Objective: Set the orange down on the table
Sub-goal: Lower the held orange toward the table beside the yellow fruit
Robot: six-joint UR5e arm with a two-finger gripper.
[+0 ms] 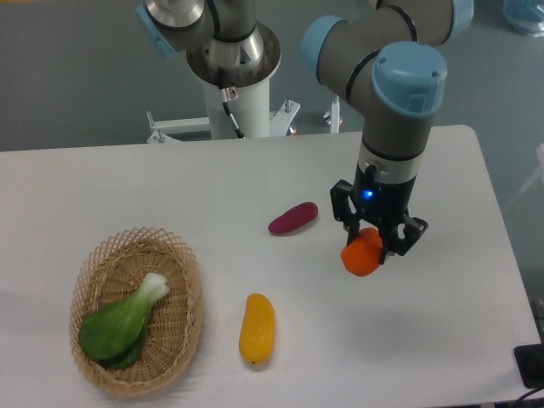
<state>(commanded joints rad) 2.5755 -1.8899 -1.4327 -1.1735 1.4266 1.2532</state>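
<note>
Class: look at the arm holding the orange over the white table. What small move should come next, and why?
Probably lower a little, then open. The hand is shut on the orange, which seems just above bare table, apart from the purple sweet potato.

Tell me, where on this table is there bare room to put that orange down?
Bare table spreads left of the purple sweet potato, and along the right edge beside the gripper holding the orange. It is crowded at front left: the basket with its green vegetable, and the yellow fruit.
</note>
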